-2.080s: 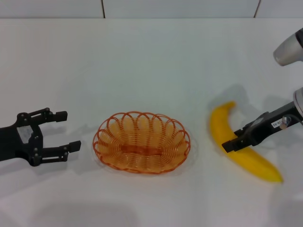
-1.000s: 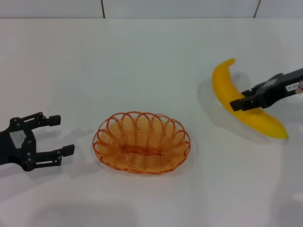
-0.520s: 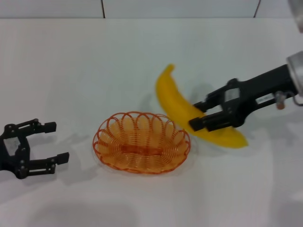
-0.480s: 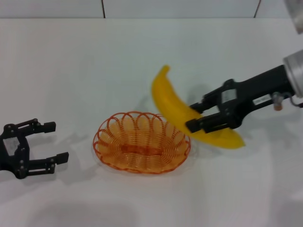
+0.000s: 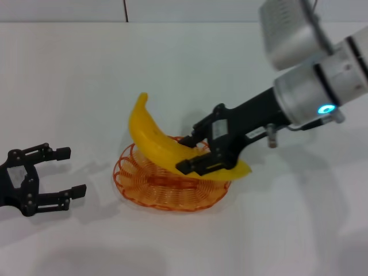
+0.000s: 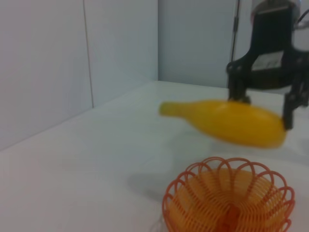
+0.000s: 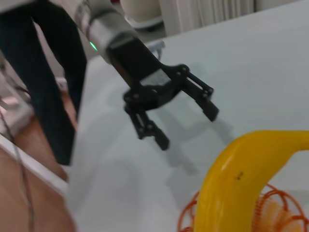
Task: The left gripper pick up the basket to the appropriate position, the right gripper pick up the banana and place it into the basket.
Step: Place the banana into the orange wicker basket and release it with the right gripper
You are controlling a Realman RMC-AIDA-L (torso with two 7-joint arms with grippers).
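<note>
While the right gripper (image 5: 194,150) clamps its fingers on the banana (image 5: 167,145) over the basket (image 5: 172,183), the left gripper (image 5: 64,172) (spread wide) idles apart. From the left wrist, the banana hangs clear above the basket on the surface (image 6: 87,159).

A white worktop (image 5: 172,63) holds a shallow oval basket of orange wire loops (image 5: 144,187) near its middle. Above the basket, the black right gripper (image 5: 198,150) clamps a large curved yellow banana (image 5: 158,144) between its jaws, the banana slanting across the basket's rim with its stem end raised toward the far left. The black left gripper (image 5: 63,175) hovers above the worktop left of the basket, apart from it, jaws spread wide.
</note>
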